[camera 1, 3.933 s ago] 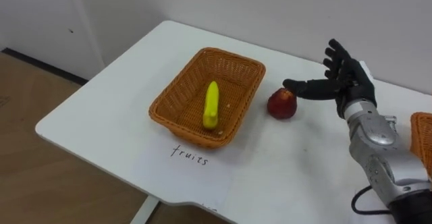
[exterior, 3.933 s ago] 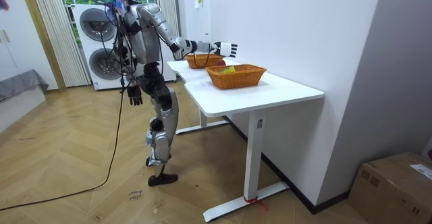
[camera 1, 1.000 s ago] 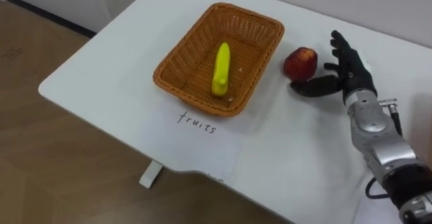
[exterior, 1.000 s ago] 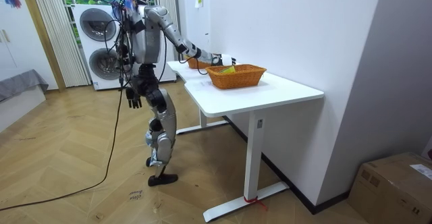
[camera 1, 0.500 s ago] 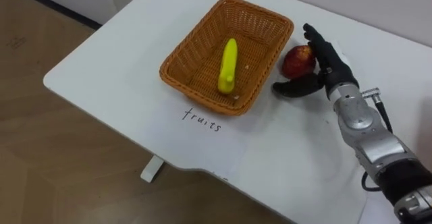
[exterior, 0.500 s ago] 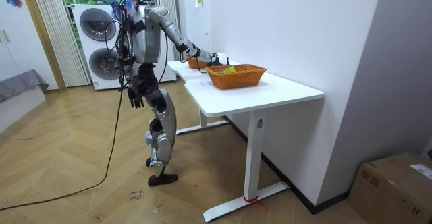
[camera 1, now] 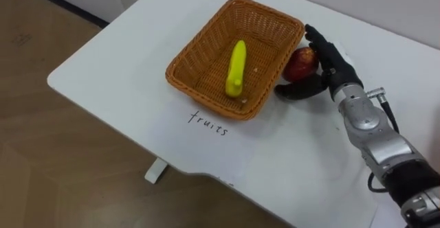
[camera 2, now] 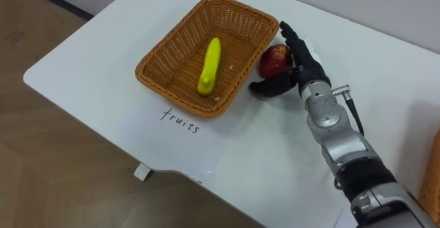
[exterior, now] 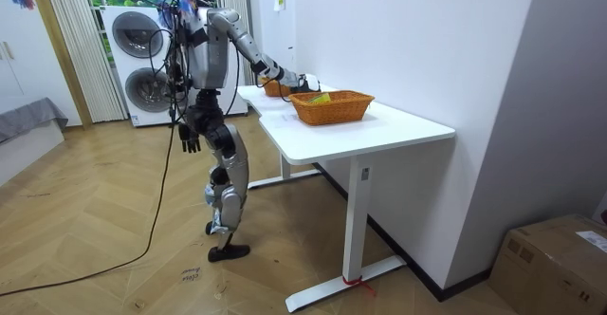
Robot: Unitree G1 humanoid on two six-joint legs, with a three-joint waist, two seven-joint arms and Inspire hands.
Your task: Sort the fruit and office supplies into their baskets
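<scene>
My right hand (camera 1: 333, 69) cups the apple (camera 1: 300, 63), fingers straight behind it and thumb low in front, not yet clamped. I should close evenly round it, then lift well clear of the basket (camera 1: 206, 97) rim.

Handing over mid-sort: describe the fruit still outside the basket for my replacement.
On the white table, find the wicker basket holding a yellow banana. Just outside its right wall sits the apple: round and red, with the right robot hand beside it.
</scene>
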